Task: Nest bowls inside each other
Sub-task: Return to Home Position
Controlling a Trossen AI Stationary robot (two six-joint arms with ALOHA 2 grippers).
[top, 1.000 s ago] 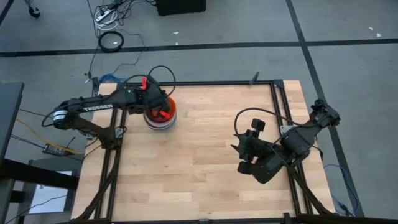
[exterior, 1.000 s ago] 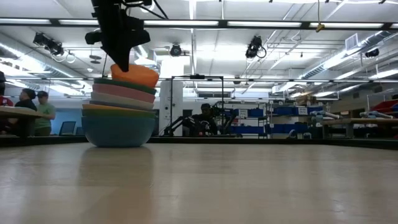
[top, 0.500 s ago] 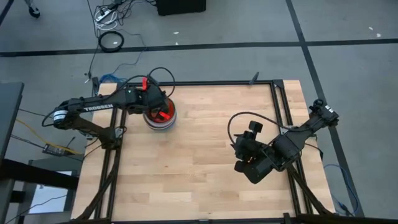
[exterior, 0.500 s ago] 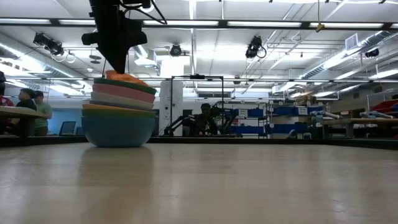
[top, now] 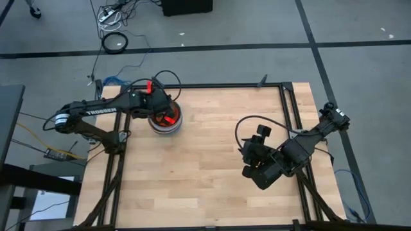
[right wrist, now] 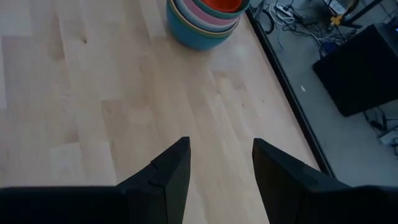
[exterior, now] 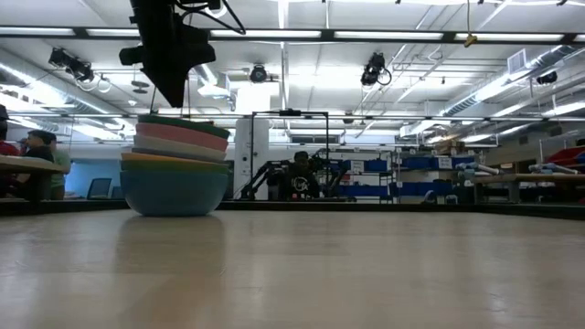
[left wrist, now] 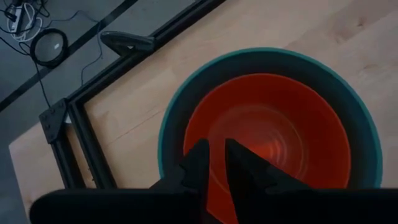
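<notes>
The bowls stand nested in one stack [top: 166,120] at the far left of the table, resting on the big light blue bowl [exterior: 174,192]. Its top rim is dark green [exterior: 187,122]. In the left wrist view the red-orange bowl [left wrist: 280,124] sits level inside a teal rim [left wrist: 166,127]. My left gripper [left wrist: 216,152] hovers just above the stack [exterior: 174,99], its fingers a narrow gap apart with nothing between them. My right gripper [right wrist: 221,155] hangs open over the table's right part [top: 247,163], far from the stack [right wrist: 202,22].
A black metal frame [top: 286,109] runs round the wooden table top. Bare wood [top: 205,167] lies between the stack and my right arm. Cables [top: 114,42] lie on the floor beyond the far edge. People sit in the room behind [exterior: 41,146].
The red-orange bowl, which sat tilted and high on the stack under my left gripper, has dropped level into the stack and barely shows above the green rim. My left gripper has stayed above it. My right gripper has sunk a little toward the table.
</notes>
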